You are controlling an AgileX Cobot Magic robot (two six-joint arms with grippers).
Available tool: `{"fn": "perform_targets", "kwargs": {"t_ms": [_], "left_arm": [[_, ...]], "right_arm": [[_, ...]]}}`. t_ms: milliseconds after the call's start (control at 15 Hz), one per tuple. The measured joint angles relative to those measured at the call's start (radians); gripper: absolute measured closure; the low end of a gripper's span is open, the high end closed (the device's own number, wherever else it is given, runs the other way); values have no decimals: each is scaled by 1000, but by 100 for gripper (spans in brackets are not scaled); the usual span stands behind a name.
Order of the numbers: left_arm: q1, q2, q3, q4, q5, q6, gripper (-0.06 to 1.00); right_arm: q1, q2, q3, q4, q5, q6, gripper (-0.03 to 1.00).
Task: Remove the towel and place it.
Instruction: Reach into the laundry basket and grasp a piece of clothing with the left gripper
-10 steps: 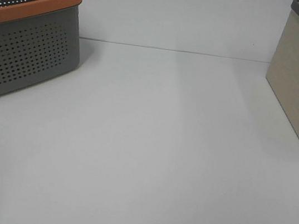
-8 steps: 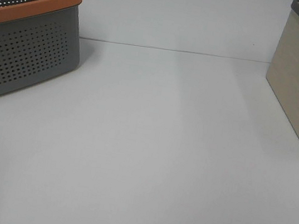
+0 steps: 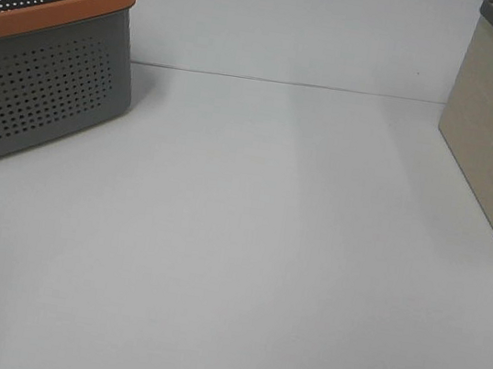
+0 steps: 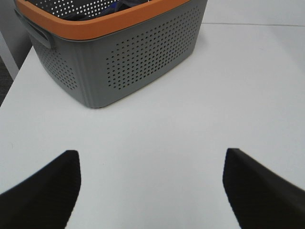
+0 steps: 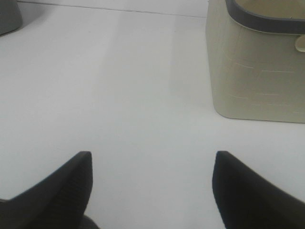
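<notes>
Exterior high view: a grey perforated basket (image 3: 47, 90) with an orange rim sits in the upper left of the frame. A beige bin (image 3: 492, 156) is in the upper right, and both stand on the white table (image 3: 243, 268).

Left wrist view: the left gripper (image 4: 150, 157) hangs well above the table, fingers spread wide and empty. It faces the basket, where a dark bit of the towel (image 4: 126, 4) shows inside.

Right wrist view: the right gripper (image 5: 152, 157) is also spread wide and empty, facing the bin.

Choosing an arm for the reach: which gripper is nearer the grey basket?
Left. The left gripper has the basket just ahead; the right gripper faces the beige bin, basket far aside.
</notes>
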Motion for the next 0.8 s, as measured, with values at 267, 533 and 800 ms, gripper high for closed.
{"fn": "perform_targets", "kwargs": {"t_ms": [267, 533, 800], "left_arm": [[0, 0, 0, 0, -1, -2, 18], [0, 0, 0, 0, -4, -2, 18], [0, 1, 0, 0, -4, 11, 18]], "right_arm": [[0, 0, 0, 0, 0, 0, 27], [0, 0, 0, 0, 0, 0, 27], [0, 0, 0, 0, 0, 0, 27]]}}
